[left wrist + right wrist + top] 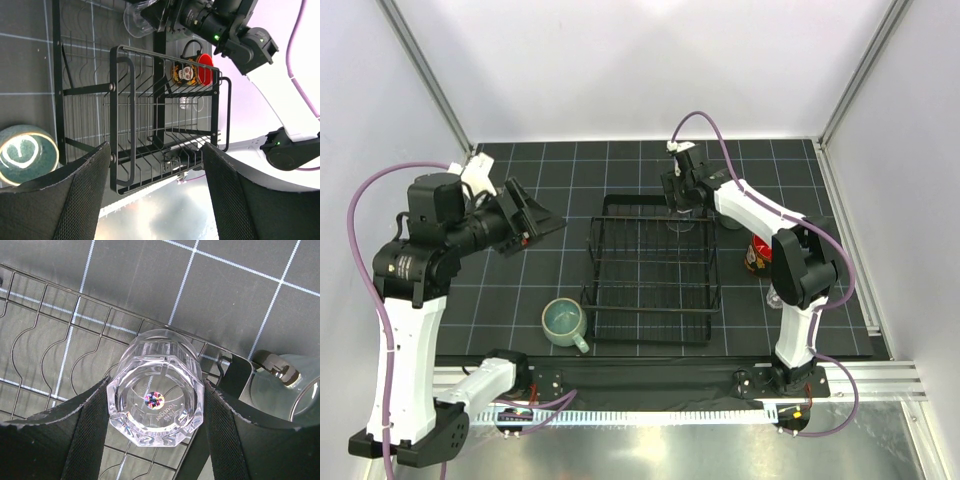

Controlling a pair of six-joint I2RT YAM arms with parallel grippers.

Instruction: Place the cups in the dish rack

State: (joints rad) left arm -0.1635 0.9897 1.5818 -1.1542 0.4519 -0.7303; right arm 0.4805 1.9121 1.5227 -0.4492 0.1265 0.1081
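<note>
Pale-green mug (563,322) sits on the desk (500,310), just off the rack's (645,275) near-left corner. Left claw (155,150) is apart and empty, raised left of the rack. Skull cup (757,255) is on the desk right of the rack, partly behind the right arm. Right claw (156,395) is clamped on a clear glass (160,415), base toward the wrist camera, over the rack's far edge. Another clear glass stands just beside that corner.

The left gripper (155,150) has its fingers spread wide, with the dish rack (115,100) in the gap just ahead, the speckled pale-green mug (25,155) just outside one finger, the skull-print cup (192,70) beyond the rack's far side, and a clear glass (136,22) farther off, seemingly held by the other arm (240,35).
</note>
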